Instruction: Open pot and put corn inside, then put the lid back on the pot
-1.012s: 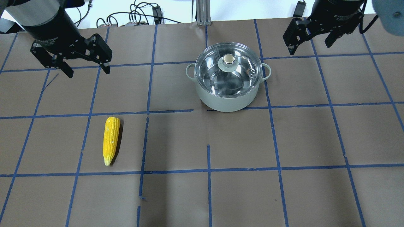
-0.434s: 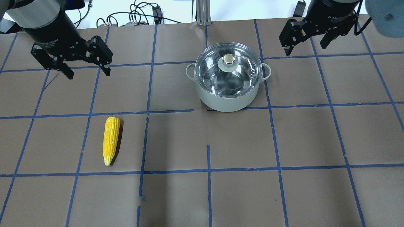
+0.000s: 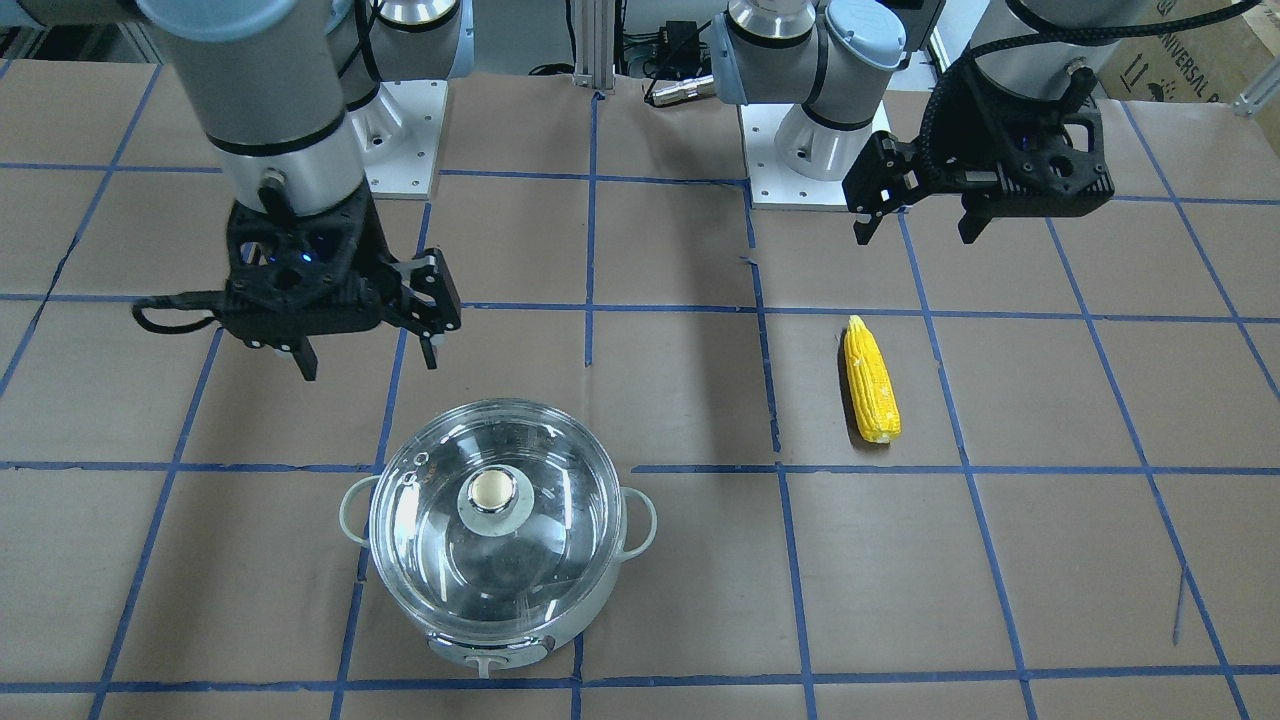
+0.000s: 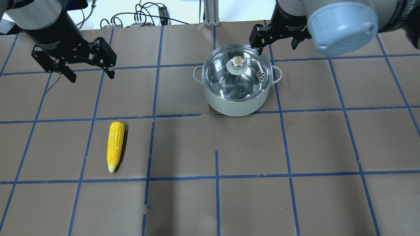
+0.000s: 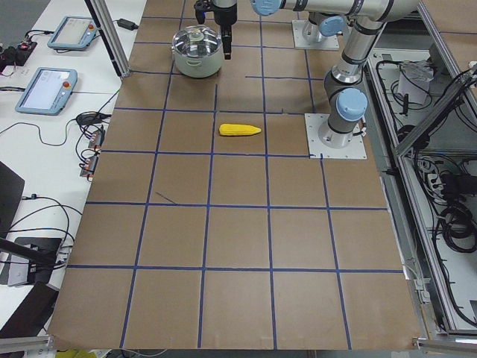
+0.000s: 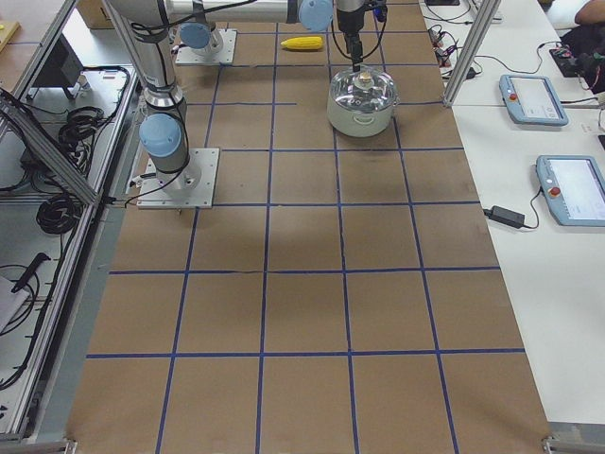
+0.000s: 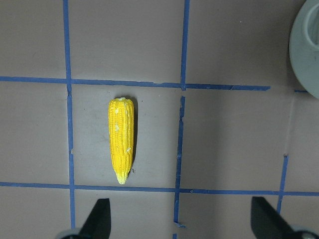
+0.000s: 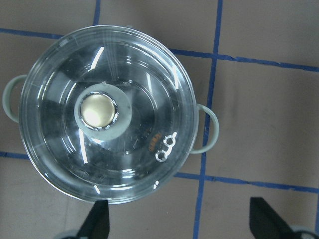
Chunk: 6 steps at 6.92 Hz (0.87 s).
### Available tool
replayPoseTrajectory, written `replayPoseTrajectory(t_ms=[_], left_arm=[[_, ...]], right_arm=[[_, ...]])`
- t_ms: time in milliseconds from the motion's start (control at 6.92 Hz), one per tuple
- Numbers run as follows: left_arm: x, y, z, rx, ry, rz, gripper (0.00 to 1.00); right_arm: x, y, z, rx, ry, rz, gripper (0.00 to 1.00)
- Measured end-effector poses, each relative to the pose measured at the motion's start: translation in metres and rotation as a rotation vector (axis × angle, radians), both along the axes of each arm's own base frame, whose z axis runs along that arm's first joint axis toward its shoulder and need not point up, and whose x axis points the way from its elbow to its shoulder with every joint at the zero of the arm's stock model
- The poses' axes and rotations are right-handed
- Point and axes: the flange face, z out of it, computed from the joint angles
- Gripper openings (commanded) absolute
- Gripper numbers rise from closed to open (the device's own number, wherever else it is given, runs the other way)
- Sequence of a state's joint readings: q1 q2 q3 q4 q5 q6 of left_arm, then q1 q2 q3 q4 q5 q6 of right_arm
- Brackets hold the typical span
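On the tabletop (image 4: 183, 147), the lid (image 4: 242, 77) is seated on the pot (image 4: 234, 105) and the corn (image 4: 115, 146) lies well apart, the left pincer (image 4: 92, 76) and right pincer (image 3: 369, 362) being released and empty; if the knob (image 4: 237, 61) is gripped off-centre, the lid could slip.

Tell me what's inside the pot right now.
Through the clear lid, the pot shows only its bare shiny steel floor. The patch under the lid's middle is hidden. The corn lies on the table, apart.
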State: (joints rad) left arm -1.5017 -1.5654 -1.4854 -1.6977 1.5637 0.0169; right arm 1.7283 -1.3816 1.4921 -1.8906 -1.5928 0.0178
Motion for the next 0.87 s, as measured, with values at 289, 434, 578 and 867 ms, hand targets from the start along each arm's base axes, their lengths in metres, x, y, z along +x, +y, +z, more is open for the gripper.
replayPoseTrajectory(t_ms=[289, 434, 578, 867], left_arm=[[0.000, 0.001, 0.001, -0.001, 0.000, 0.000, 1.00], [-0.001, 0.002, 0.001, -0.002, 0.000, -0.001, 1.00], [-0.001, 0.002, 0.001, -0.001, -0.001, -0.001, 1.00], [-0.001, 0.002, 0.000, 0.001, -0.001, -0.002, 1.00]], right_arm=[[0.041, -0.024, -0.048, -0.020, -0.010, 0.013, 0.98], [0.051, -0.032, -0.068, -0.007, -0.009, 0.020, 0.98], [0.057, -0.039, -0.084, 0.002, -0.007, 0.023, 0.98], [0.062, -0.050, -0.100, 0.006, -0.006, 0.026, 0.98]])
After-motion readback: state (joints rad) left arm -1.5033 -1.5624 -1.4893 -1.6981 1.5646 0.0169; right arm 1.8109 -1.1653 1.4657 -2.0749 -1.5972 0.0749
